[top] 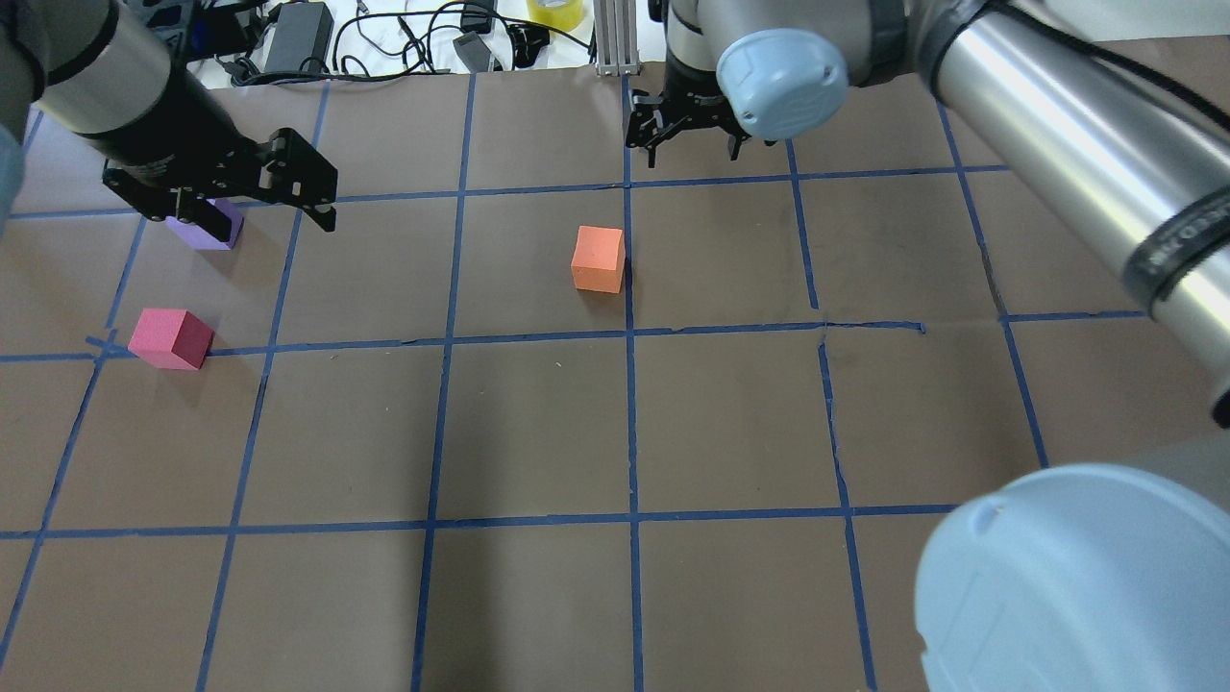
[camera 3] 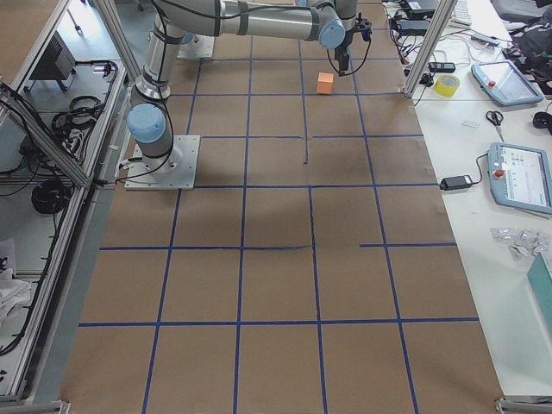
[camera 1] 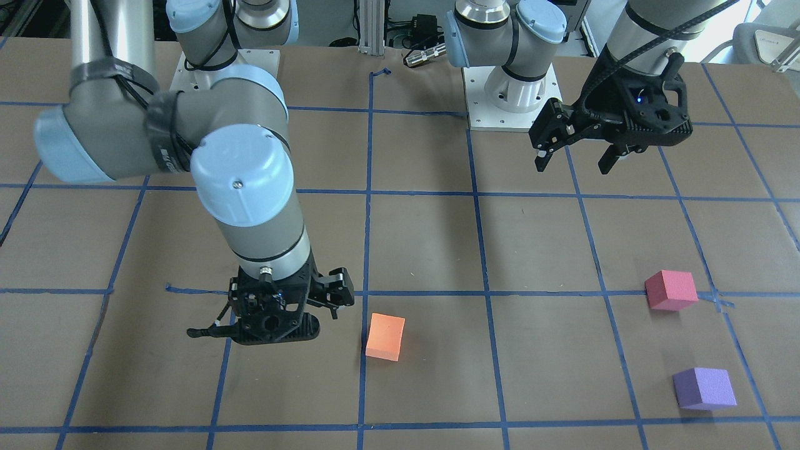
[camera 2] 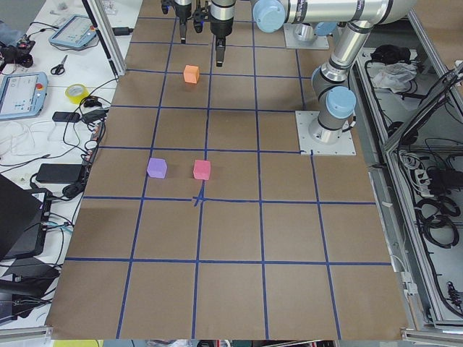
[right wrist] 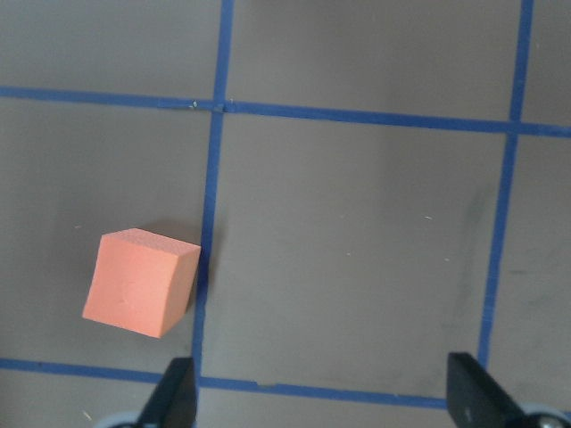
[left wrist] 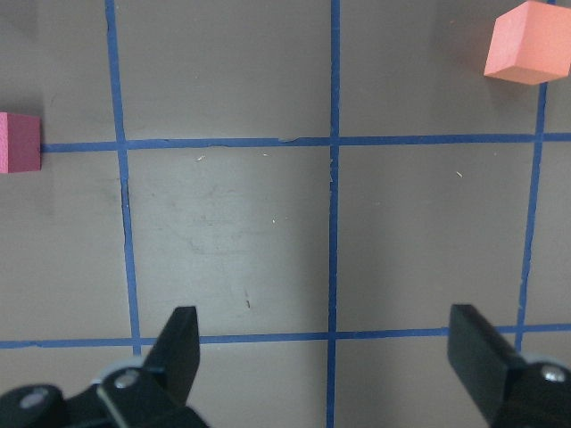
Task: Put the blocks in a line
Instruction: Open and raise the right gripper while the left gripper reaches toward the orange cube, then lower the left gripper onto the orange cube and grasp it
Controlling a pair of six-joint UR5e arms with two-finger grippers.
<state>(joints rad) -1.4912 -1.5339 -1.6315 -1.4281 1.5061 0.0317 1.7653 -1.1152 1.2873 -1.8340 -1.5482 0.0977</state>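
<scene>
The orange block (camera 1: 385, 337) lies near the table's middle on a blue line; it also shows in the overhead view (top: 598, 259). The pinkish red block (camera 1: 670, 290) and the purple block (camera 1: 704, 388) lie apart on my left side. My right gripper (camera 1: 269, 322) is open and empty, held well above the table beside the orange block (right wrist: 141, 282), which sits off to one side of its fingers (right wrist: 174, 397). My left gripper (camera 1: 574, 164) is open and empty, held high. In the overhead view it (top: 259, 216) partly hides the purple block (top: 207, 234). The pinkish red block (top: 172, 337) lies near it.
Brown paper with a blue tape grid (top: 629, 384) covers the table. Both arm bases (camera 1: 512, 94) stand at my edge. Cables, power bricks and a yellow tape roll (top: 555, 12) lie past the far edge. My right arm's elbow (top: 1076, 577) hangs large over the near right.
</scene>
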